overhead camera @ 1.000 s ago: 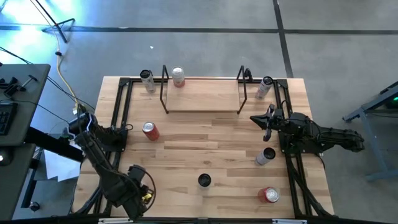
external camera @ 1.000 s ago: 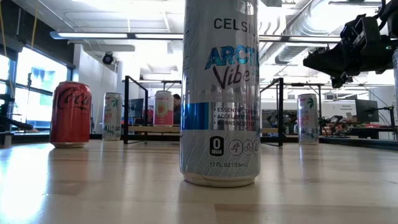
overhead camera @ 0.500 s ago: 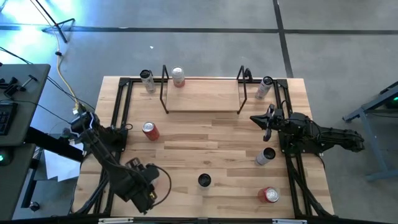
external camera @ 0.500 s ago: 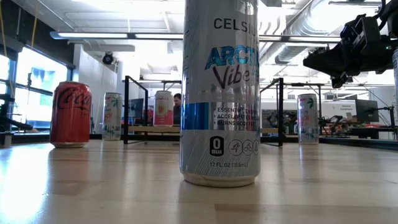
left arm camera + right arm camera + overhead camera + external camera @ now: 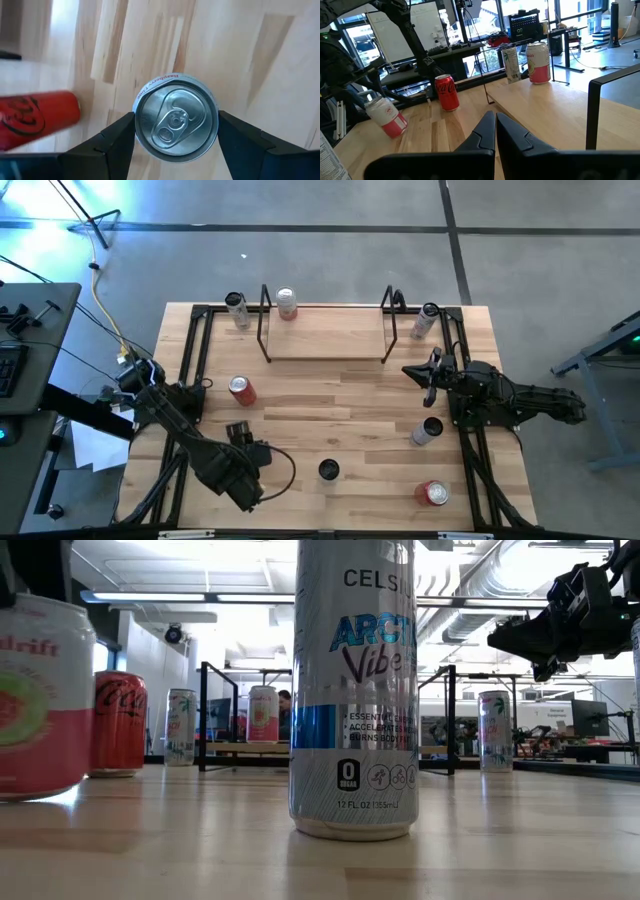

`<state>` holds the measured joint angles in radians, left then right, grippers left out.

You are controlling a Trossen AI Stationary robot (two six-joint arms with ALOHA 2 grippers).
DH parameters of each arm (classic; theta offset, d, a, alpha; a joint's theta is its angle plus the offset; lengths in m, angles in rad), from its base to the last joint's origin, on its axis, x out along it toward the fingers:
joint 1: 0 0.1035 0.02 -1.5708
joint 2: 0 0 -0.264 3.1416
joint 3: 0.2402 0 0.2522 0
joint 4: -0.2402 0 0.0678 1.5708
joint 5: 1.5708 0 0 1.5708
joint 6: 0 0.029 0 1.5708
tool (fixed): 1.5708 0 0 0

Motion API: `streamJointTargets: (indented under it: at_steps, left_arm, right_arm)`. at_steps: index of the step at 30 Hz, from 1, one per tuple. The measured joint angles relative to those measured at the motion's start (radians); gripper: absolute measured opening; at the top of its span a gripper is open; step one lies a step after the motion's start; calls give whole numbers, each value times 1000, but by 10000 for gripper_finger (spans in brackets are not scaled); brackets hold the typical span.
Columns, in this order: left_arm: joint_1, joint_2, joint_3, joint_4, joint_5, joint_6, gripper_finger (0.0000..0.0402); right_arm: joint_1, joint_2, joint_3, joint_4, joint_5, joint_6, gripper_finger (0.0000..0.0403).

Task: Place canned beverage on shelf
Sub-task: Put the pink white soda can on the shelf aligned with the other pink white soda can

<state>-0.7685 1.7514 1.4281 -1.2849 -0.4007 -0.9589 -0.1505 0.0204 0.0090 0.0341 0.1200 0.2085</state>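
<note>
My left gripper hangs over the near-left part of the table, shut on a white and pink can. That can also shows in the low view and in the right wrist view. The shelf, a light-wood platform with black uprights, stands at the far middle of the table. A pink and white can stands upright at its left end. My right gripper waits shut at the table's right side, holding nothing. My left gripper pinches the can between its two fingers, on opposite sides of the wall just under the top rim. The fingers come steeply from above, pointing down. The can hangs below them, tilted, and looks just clear of the table.
A red cola can stands just beyond my left gripper. A tall silver can stands near the front edge. A grey can and a red can stand at the right. Slim cans flank the shelf.
My left gripper has carried the can from the near-left corner toward the table's right and far side, rolling its wrist on the way. The can has come into the low view from the left. My right arm has kept still.
</note>
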Motion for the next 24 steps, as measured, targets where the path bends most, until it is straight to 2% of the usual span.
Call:
streamJointTargets:
  at_steps: [8, 12, 21, 24]
  left_arm:
    - [11, -43, 26, 0, -36, 53, 232]
    - [61, -94, 32, 1, -50, 136, 232]
    - [300, -205, 33, 27, -48, 524, 232]
    - [414, -233, 33, 91, -1, 681, 232]
  right_arm:
    - [0, 0, 0, 0, 0, 0, 0]
    - [0, 0, 0, 0, 0, 0, 0]
    - [0, 0, 0, 0, 0, 0, 0]
    - [0, 0, 0, 0, 0, 0, 0]
